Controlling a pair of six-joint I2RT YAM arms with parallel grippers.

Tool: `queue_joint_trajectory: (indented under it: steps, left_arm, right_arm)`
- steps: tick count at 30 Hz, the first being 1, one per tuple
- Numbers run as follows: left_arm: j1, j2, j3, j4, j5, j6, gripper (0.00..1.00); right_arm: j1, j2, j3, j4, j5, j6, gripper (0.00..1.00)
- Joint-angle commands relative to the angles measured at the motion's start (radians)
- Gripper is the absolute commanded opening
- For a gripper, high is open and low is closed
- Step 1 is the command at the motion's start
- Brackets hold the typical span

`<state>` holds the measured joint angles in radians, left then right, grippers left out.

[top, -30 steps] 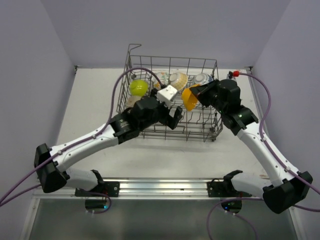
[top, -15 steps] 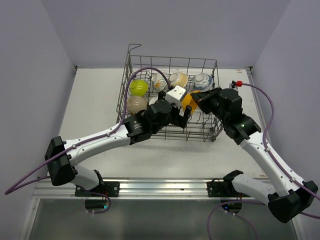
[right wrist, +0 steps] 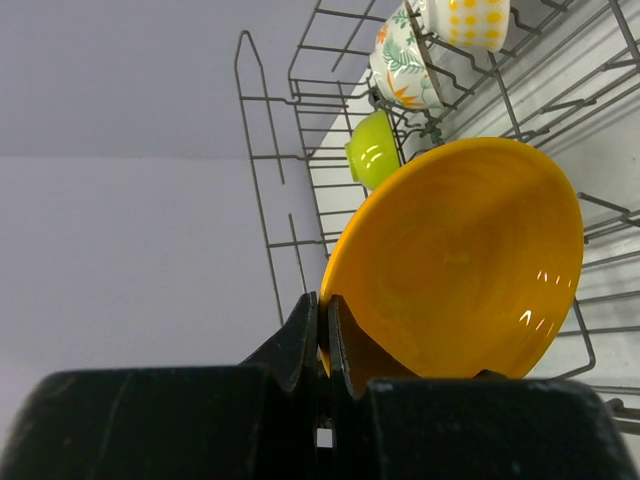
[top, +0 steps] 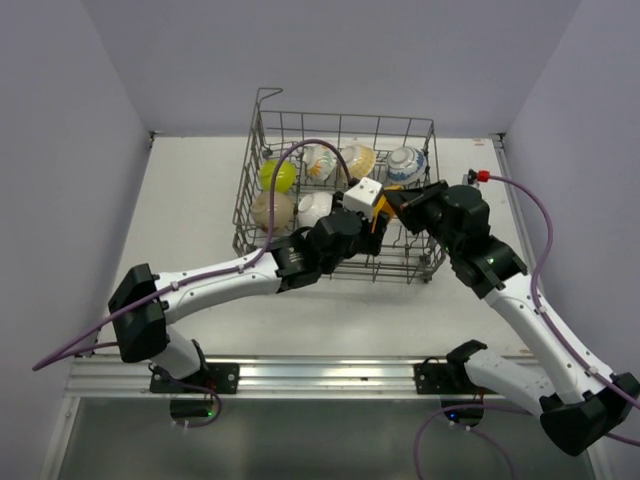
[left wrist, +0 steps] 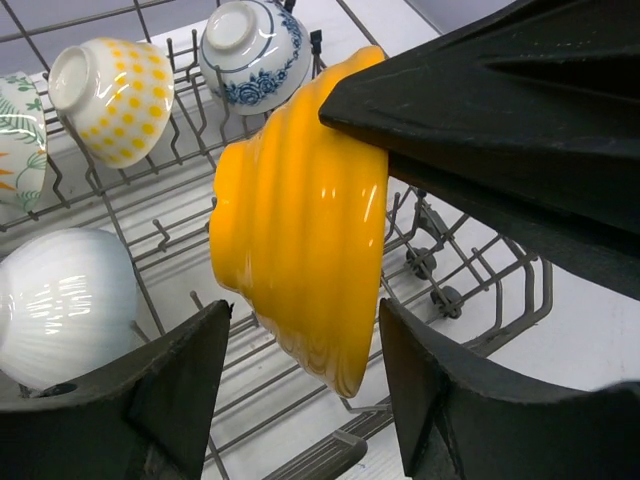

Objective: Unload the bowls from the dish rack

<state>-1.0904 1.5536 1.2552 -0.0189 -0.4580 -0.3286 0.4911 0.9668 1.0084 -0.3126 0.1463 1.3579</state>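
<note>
The grey wire dish rack (top: 262, 130) stands at the back of the table. My right gripper (top: 400, 198) is shut on the rim of the orange-yellow bowl (right wrist: 470, 260) and holds it tilted above the rack's right part. My left gripper (left wrist: 302, 312) is open, with the bowl's (left wrist: 300, 240) lower rim between its fingers, not touching. Still in the rack are the lime-yellow bowl (top: 278, 175), beige bowl (top: 272, 210), plain white bowl (top: 316, 207), a floral bowl (top: 320, 160), a yellow-dotted bowl (top: 358, 160) and the blue-patterned bowl (top: 407, 162).
Grey walls close in the table on the left, back and right. A red-tipped connector (top: 482, 176) hangs on the right arm's cable beside the rack. A metal rail (top: 320, 375) runs along the near edge. The left arm's cable loops over the rack.
My left arm has reached further right across the rack, bringing its open fingers around the orange-yellow bowl. My right gripper has held the bowl and shifted slightly toward the table's near edge.
</note>
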Motion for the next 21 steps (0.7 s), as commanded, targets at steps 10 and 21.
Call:
queue_joint_trajectory:
  steps: [10,21]
  left_arm:
    - [-0.072,0.039,0.064,0.08,-0.263,0.065,0.02]
    - [-0.072,0.099,0.098,-0.018,-0.402,0.095,0.0]
  right_arm:
    - [0.014,-0.028,-0.056,0.053,0.007,0.075,0.0]
    - [0.015,-0.036,-0.048,0.012,0.042,0.066,0.43]
